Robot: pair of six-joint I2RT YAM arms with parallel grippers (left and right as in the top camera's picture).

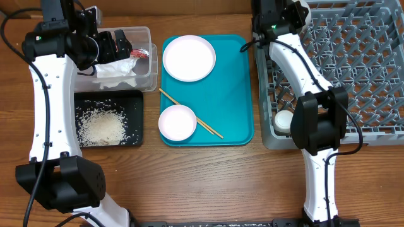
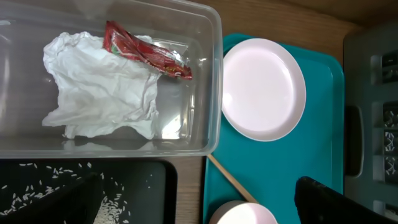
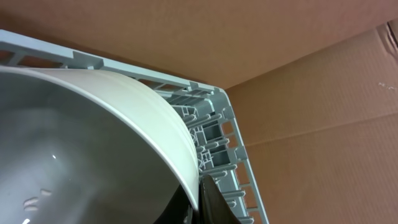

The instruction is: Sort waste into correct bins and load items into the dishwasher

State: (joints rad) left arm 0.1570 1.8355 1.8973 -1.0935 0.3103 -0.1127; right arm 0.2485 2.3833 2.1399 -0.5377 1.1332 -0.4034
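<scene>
The crumpled napkin (image 1: 117,72) (image 2: 99,87) and red wrapper (image 1: 140,54) (image 2: 146,53) lie in the clear tub (image 1: 151,63) (image 2: 214,74). Rice (image 1: 101,126) (image 2: 106,208) lies in the black tray (image 1: 136,101). My left gripper (image 1: 120,44) (image 2: 199,205) hangs open and empty over the tub. The plate (image 1: 189,58) (image 2: 263,89), a bowl (image 1: 177,122) (image 2: 245,214) and chopsticks (image 1: 208,126) (image 2: 230,177) are on the teal tray. My right gripper (image 1: 287,19) (image 3: 205,199) is shut on the rim of the other bowl (image 3: 93,143) over the grey rack's (image 1: 366,69) (image 3: 211,134) far left corner. The cup (image 1: 284,120) sits in the rack's near left corner.
The teal serving tray (image 1: 237,75) (image 2: 323,124) lies between the bins and the rack. A brown cardboard wall (image 3: 280,74) stands right behind the rack. Bare wooden table (image 1: 208,176) runs along the front.
</scene>
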